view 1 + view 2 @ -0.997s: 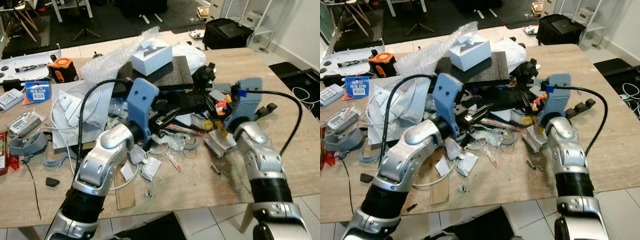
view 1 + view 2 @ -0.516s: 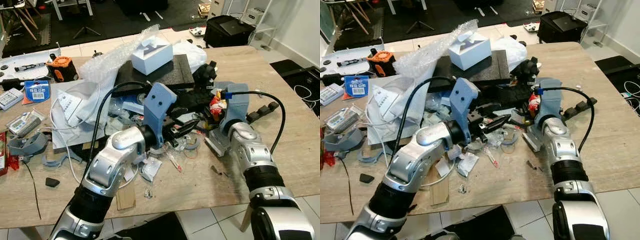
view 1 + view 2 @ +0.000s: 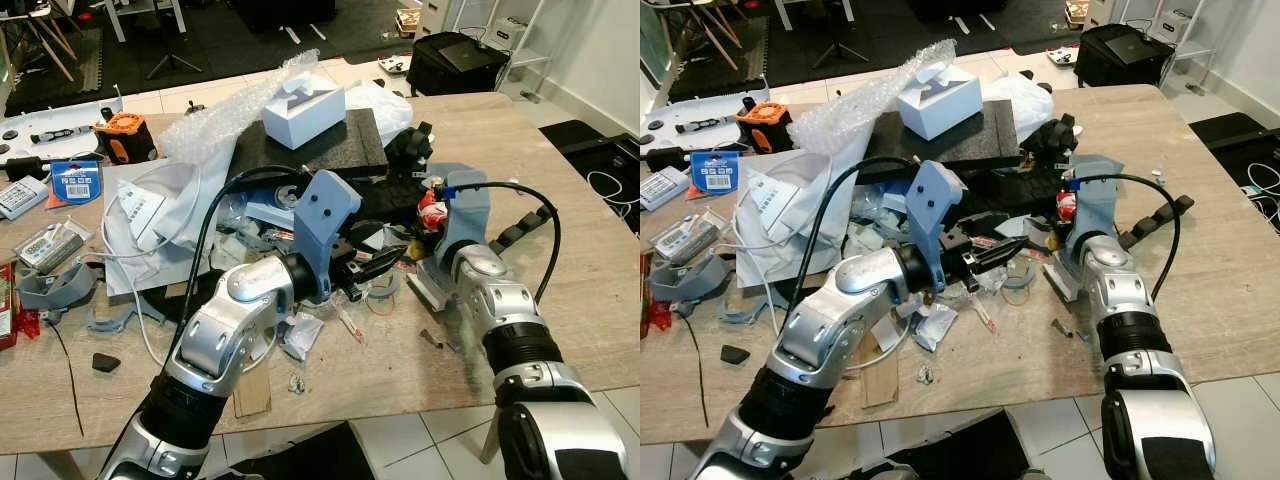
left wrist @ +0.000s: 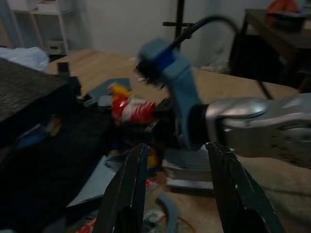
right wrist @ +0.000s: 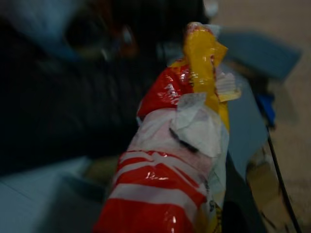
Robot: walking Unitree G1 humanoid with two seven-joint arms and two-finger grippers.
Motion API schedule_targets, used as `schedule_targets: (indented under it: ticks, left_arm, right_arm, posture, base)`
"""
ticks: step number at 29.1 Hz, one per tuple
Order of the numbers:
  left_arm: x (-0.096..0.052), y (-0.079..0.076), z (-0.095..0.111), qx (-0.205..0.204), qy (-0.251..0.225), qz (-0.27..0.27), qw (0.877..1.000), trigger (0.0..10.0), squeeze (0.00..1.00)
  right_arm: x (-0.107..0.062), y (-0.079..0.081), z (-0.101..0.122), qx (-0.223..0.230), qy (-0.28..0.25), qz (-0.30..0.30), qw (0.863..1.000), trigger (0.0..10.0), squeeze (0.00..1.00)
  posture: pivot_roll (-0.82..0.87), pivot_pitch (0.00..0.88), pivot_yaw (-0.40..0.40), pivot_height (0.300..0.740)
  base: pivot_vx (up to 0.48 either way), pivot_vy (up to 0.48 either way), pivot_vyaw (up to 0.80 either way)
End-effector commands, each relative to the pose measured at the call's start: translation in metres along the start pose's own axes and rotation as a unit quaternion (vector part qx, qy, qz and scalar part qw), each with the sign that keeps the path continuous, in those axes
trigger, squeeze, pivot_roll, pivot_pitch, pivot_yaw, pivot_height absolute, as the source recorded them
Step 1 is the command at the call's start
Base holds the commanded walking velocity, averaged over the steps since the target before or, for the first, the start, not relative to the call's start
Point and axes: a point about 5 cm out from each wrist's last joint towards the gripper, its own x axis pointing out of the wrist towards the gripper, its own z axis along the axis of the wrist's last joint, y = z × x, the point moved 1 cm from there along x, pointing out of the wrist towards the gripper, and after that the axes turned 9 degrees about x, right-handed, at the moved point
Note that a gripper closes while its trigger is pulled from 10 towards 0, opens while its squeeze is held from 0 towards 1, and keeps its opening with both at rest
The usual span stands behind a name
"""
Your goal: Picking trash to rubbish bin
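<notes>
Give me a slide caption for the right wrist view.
Close-up of a crumpled red, white and yellow wrapper in front of the right gripper, against dark clutter on the wooden table.

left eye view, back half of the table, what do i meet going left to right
blue card → orange and black tool → bubble wrap → white box → black knobbed part

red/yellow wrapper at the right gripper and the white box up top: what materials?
Wrapper: looks like thin glossy plastic film, given the crinkles and bright specular glints; foil lining can't be ruled out. White box: looks like matte cardboard, with flat faces, crisp folded edges and no shine. It sits on a dark slab with a grainy surface, possibly foam.
</notes>
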Motion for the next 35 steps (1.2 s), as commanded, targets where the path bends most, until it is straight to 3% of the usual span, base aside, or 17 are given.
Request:
schedule_targets:
  ticks: [1, 8, 9, 10, 11, 14, 15, 17, 19, 22, 24, 27, 35]
  left_arm:
    - [-0.004, 0.009, -0.005, 0.0, 0.012, 0.03, 0.999, 10.0, 0.0]
    - [-0.011, 0.014, -0.003, -0.009, 0.008, 0.056, 0.998, 10.0, 0.0]
    - [-0.013, 0.015, -0.003, -0.009, 0.006, 0.063, 0.998, 10.0, 0.0]
    - [-0.015, 0.017, -0.002, -0.01, 0.008, 0.073, 0.997, 10.0, 0.0]
    - [-0.019, 0.02, -0.001, -0.013, 0.009, 0.092, 0.996, 10.0, 0.0]
    - [-0.026, 0.028, -0.001, -0.018, 0.011, 0.141, 0.99, 10.0, 0.0]
    - [-0.034, 0.038, -0.003, -0.024, 0.017, 0.205, 0.978, 10.0, 0.0]
    - [-0.041, 0.044, -0.004, -0.022, 0.025, 0.247, 0.968, 10.0, 0.0]
    - [-0.045, 0.047, -0.004, -0.002, 0.032, 0.274, 0.961, 10.0, 0.0]
    - [-0.047, 0.044, -0.004, -0.012, 0.031, 0.282, 0.959, 10.0, 0.0]
    - [-0.046, 0.039, -0.002, -0.001, 0.031, 0.267, 0.963, 10.0, 0.0]
    - [-0.043, 0.035, 0.0, 0.01, 0.03, 0.252, 0.967, 10.0, 0.0]
    - [-0.039, 0.027, 0.0, -0.008, 0.031, 0.236, 0.971, 10.0, 0.0]
  right_arm:
    - [-0.004, 0.009, 0.015, 0.03, -0.035, 0.007, 0.999, 0.0, 0.0]
    - [-0.019, 0.02, 0.048, 0.055, -0.101, 0.011, 0.993, 0.0, 0.0]
    - [-0.022, 0.021, 0.053, 0.057, -0.109, 0.012, 0.992, 0.8, 0.0]
    - [-0.025, 0.022, 0.057, 0.055, -0.116, 0.011, 0.992, 5.0, 0.0]
    - [-0.031, 0.022, 0.062, 0.049, -0.124, 0.007, 0.991, 10.0, 0.0]
    - [-0.041, 0.023, 0.068, 0.037, -0.141, 0.002, 0.989, 10.0, 0.0]
    - [-0.054, 0.025, 0.072, 0.015, -0.18, 0.006, 0.984, 10.0, 0.0]
    - [-0.065, 0.027, 0.068, 0.005, -0.202, 0.005, 0.979, 10.0, 0.0]
    - [-0.074, 0.031, 0.058, 0.027, -0.206, 0.012, 0.978, 10.0, 0.0]
    - [-0.08, 0.032, 0.043, 0.034, -0.192, 0.012, 0.981, 10.0, 0.0]
    - [-0.084, 0.033, 0.037, 0.029, -0.18, 0.006, 0.983, 10.0, 0.0]
    - [-0.085, 0.033, 0.037, 0.023, -0.179, 0.001, 0.984, 10.0, 0.0]
    - [-0.09, 0.035, 0.04, 0.013, -0.19, -0.002, 0.982, 10.0, 0.0]
  posture:
    - [0.05, 0.155, 0.043, 0.74]
    - [0.06, 0.157, 0.032, 0.74]
    - [0.06, 0.157, 0.034, 0.74]
    - [0.06, 0.157, 0.034, 0.74]
    - [0.05, 0.159, 0.034, 0.74]
    - [0.05, 0.161, 0.036, 0.74]
    - [0.05, 0.165, 0.036, 0.74]
    - [0.05, 0.167, 0.038, 0.74]
    - [0.05, 0.167, 0.038, 0.74]
    - [0.05, 0.167, 0.038, 0.74]
    - [0.06, 0.171, 0.028, 0.74]
    - [0.06, 0.171, 0.028, 0.74]
    - [0.05, 0.157, 0.034, 0.74]
  base:
    - [0.0, 0.0, 0.0]
    - [0.0, 0.0, 0.0]
    - [0.0, 0.0, 0.0]
    - [0.0, 0.0, 0.0]
    - [0.0, 0.0, 0.0]
    - [0.0, 0.0, 0.0]
    - [0.0, 0.0, 0.0]
    - [0.0, 0.0, 0.0]
    - [0.0, 0.0, 0.0]
    - [0.0, 0.0, -0.8]
    - [0.0, 0.0, -0.8]
    - [0.0, 0.0, -0.8]
    - [0.0, 0.0, -0.8]
